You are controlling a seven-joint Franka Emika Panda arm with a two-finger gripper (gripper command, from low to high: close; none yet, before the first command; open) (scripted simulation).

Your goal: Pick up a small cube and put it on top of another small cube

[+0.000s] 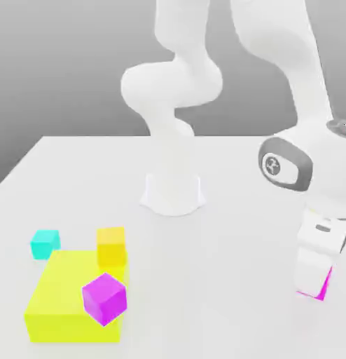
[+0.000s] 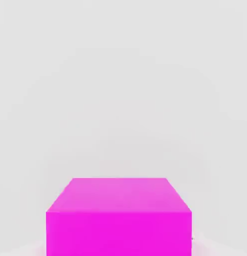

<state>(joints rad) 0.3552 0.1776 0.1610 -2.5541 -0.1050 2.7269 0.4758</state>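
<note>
While the gripper (image 1: 314, 289) closes on the pink cube (image 1: 325, 286) at the exterior view's lower right (mostly hidden by a finger), the orange cube (image 1: 111, 246) sits lower left, over the big yellow block (image 1: 69, 287)'s upper-right corner | violet cube (image 1: 104, 299) below it, cyan cube (image 1: 45, 244) farther left | hand view: pink cube (image 2: 119, 232), gripped

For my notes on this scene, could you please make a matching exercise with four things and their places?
1. pink cube
2. cyan cube
3. violet cube
4. robot base

A. at the far middle of the table, in the exterior view
B. at the claw, at the exterior view's right
C. in front of the orange cube, nearer the camera
D. farthest toward the exterior view's left of the small cubes

Pairs: 1-B; 2-D; 3-C; 4-A
</note>
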